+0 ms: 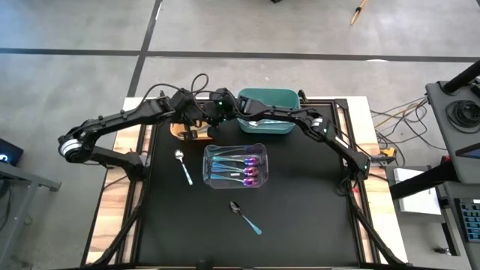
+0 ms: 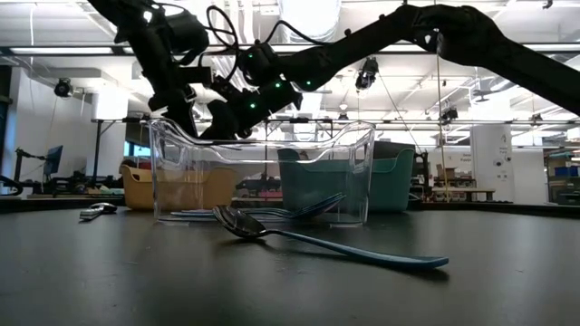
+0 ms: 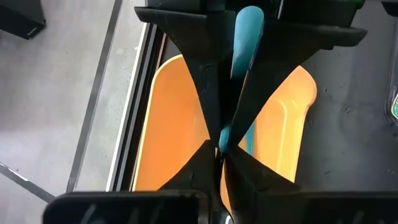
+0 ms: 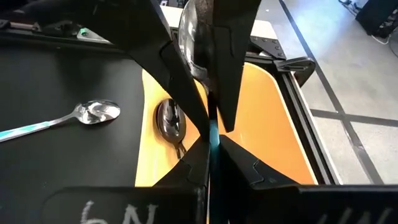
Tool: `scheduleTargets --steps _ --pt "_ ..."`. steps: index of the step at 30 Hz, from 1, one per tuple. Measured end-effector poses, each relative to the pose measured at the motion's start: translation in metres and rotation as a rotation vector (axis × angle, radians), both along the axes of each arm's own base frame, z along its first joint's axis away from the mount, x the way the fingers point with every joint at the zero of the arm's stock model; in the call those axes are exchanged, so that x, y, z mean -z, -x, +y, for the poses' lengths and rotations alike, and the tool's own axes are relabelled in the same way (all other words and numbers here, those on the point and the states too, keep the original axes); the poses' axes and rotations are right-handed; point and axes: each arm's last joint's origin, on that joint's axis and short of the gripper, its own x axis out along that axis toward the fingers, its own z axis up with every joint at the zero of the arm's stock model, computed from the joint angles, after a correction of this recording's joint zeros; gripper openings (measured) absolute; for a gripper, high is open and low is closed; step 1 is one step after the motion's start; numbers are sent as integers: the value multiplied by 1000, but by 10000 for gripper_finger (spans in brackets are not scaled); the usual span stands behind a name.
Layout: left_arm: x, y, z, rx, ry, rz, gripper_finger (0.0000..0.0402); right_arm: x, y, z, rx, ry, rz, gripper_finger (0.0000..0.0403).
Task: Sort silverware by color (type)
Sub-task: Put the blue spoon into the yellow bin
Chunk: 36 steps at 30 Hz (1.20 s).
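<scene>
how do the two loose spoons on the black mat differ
The left spoon has a shiny silver bowl; the front spoon has a dark one. The left spoon lies beside the clear bin, the front spoon nearer the table's front edge. Both have teal handles and lie flat.

**Three bins at the far side, loose spoons nearer**

A clear bin (image 1: 236, 166) sits in the middle of the table (image 1: 315, 217) with several spoons (image 1: 238, 171) in it. Behind it, at the far edge, stand two more bins: one far left (image 1: 182, 130), one to its right (image 1: 268, 111). Both grippers meet above the far-left bin, the left gripper (image 3: 219, 146) and the right gripper (image 4: 211, 134) each closed on the same spoon. One spoon (image 4: 170, 118) lies in that bin. A loose spoon (image 1: 183, 165) lies left of the clear bin; another (image 1: 245, 217) lies nearer than it.
</scene>
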Motion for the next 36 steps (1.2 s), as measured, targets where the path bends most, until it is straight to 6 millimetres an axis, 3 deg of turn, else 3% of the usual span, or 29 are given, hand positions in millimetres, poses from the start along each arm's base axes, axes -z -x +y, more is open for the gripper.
scheduleTargets --steps 9,21,28,36 --pt "0 1 0 -18 -2 2 0 -1 0 0 7 0 -8 19" --pt "0 7 -1 -76 -46 63 0 -5 0 -1 23 -8 -17 117" --pt "7 13 -3 -112 -42 131 0 -26 14 -8 37 -12 8 147" --pt "16 8 0 -123 -8 156 0 -60 39 -11 35 11 80 148"
